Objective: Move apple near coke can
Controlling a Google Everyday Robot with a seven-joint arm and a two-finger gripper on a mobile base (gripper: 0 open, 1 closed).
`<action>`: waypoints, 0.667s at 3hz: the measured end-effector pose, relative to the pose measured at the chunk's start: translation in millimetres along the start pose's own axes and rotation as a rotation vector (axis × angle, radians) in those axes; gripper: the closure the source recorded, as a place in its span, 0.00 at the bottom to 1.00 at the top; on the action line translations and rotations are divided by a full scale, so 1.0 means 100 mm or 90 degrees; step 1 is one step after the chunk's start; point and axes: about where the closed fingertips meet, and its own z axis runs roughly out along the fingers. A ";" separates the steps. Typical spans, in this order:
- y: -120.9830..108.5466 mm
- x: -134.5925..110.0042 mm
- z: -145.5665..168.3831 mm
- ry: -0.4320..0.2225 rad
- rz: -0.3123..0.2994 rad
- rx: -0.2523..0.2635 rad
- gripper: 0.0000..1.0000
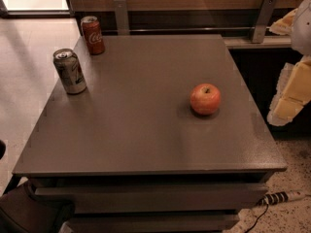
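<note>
The apple (205, 99), round and red-orange with a small stem dimple, sits on the grey table top (141, 106), right of centre. The coke can (92, 35), red with white script and a silver top, stands upright at the far left corner. My gripper (281, 69) hangs at the right edge of the view, beyond the table's right side and above floor level. Its two yellowish fingers (291, 98) are spread apart and hold nothing. The gripper is well to the right of the apple and touches nothing.
A silver-grey can with dark markings (70, 72) stands upright near the table's left edge, in front of the coke can. A wooden wall with metal brackets (262, 18) runs behind the table. A power strip (284, 197) lies on the floor at the lower right.
</note>
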 end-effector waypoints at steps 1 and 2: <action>0.00 0.00 0.00 0.000 0.000 0.000 0.00; -0.07 0.00 0.10 -0.045 0.013 -0.003 0.00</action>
